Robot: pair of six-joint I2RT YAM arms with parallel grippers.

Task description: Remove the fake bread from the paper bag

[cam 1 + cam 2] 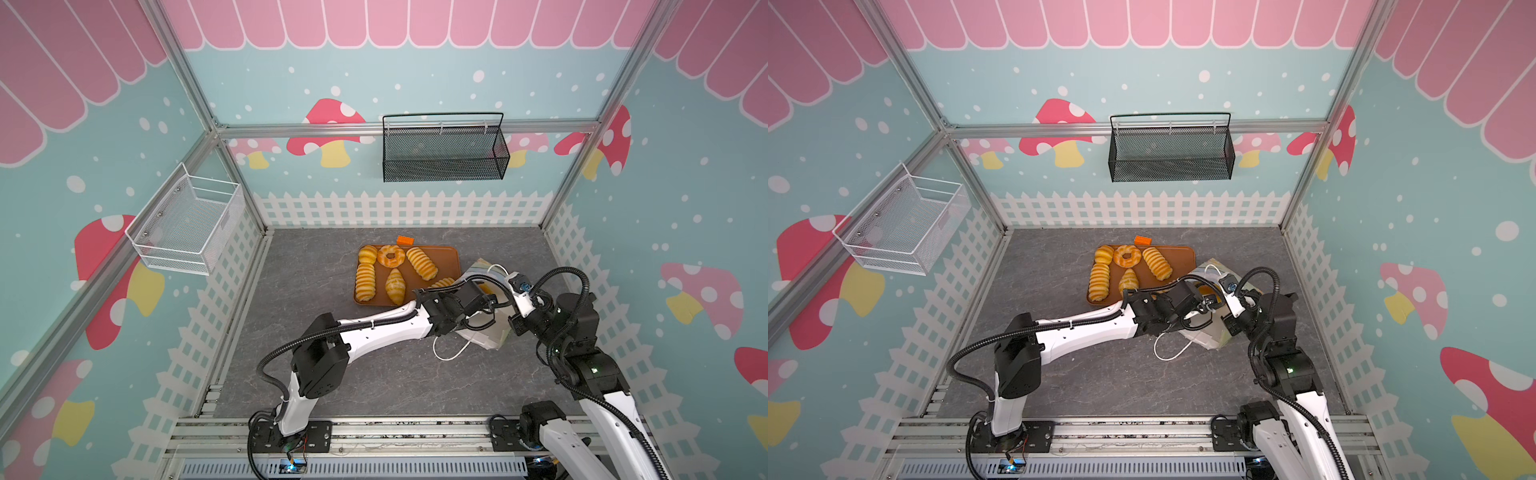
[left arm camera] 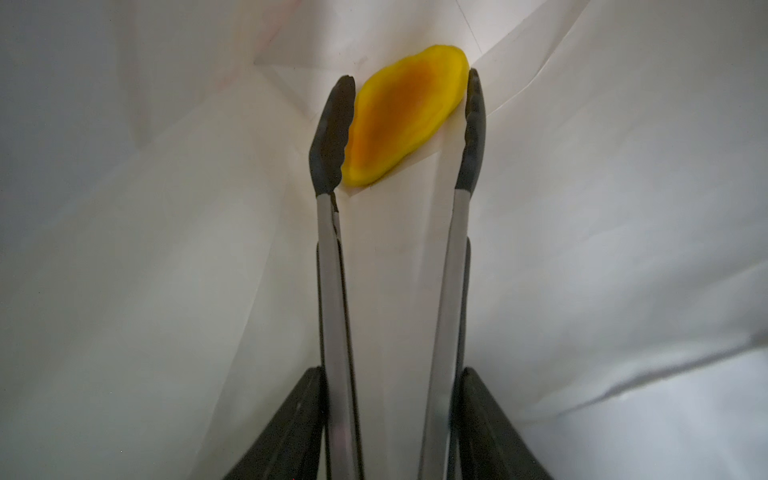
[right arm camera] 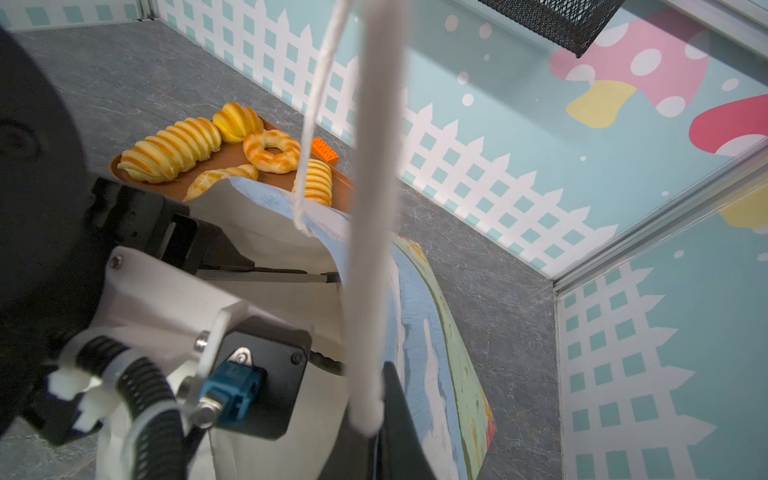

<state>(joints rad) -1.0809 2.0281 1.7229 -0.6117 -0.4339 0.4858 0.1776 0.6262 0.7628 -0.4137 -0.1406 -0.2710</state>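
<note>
At the right of the table [image 1: 332,374], the cord handle [image 3: 370,249] of the paper bag [image 2: 166,249] is clamped in the right gripper [image 3: 370,436]. Within, a yellow bun [image 2: 405,116] is straddled by tongs [image 2: 332,270] clamped in the left gripper [image 2: 392,374]. It is best squeezed squarely before being withdrawn towards the farther tray [image 1: 446,257].

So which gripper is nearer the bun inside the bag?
Left. The left gripper reaches into the bag, its tongs straddling the bun; the right gripper is outside, shut on the handle.
</note>
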